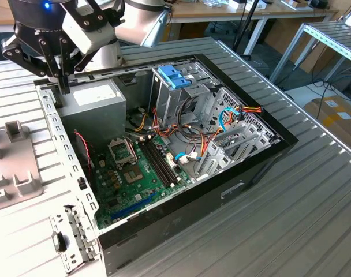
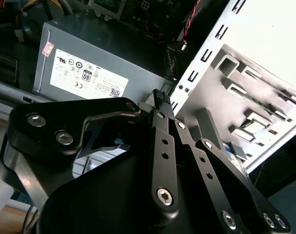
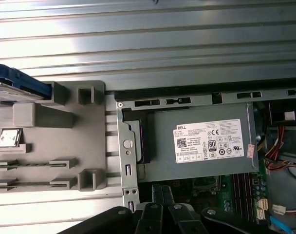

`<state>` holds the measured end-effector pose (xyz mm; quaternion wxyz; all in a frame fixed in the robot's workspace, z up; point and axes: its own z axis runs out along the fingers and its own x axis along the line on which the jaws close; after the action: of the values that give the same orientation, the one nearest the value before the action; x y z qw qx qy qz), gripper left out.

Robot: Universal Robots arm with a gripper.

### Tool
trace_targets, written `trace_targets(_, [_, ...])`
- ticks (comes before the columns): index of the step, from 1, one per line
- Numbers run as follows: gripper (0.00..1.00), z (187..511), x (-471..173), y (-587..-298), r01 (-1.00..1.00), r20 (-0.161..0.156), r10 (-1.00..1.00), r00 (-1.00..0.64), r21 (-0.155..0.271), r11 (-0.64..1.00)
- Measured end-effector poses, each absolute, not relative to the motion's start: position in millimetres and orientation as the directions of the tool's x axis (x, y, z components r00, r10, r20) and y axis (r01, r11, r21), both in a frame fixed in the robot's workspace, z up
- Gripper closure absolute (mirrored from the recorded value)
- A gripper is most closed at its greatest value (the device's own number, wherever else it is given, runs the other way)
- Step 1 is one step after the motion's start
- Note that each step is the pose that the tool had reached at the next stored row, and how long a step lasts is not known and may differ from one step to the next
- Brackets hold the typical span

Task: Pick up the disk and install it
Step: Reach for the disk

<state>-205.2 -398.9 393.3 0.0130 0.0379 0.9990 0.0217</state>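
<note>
The disk (image 3: 22, 82) shows in the first wrist view as a flat drive with a bright blue rail. It lies at one end of a grey slotted fixture (image 3: 55, 141) beside the open computer case (image 1: 262, 156). My gripper (image 1: 63, 86) hangs over the case's rear wall, next to the grey power supply (image 1: 94, 98). Its black fingers (image 2: 160, 105) are shut together with nothing between them. The gripper (image 3: 162, 191) is well apart from the disk, with most of the fixture between them.
A light-blue clip (image 1: 174, 75) tops the metal drive cage (image 1: 184, 101) at the case's far side. Motherboard (image 1: 129, 173) and loose cables (image 1: 221, 118) fill the case floor. The fixture (image 1: 14, 167) sits at the exterior view's left on the ribbed metal table (image 1: 291, 219).
</note>
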Motion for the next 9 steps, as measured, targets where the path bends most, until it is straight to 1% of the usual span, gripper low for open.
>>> trace_targets(9, [0.89, 393.3, -210.6, -398.9, 0.075, -0.024, 0.076, -0.997, 0.044, 0.996])
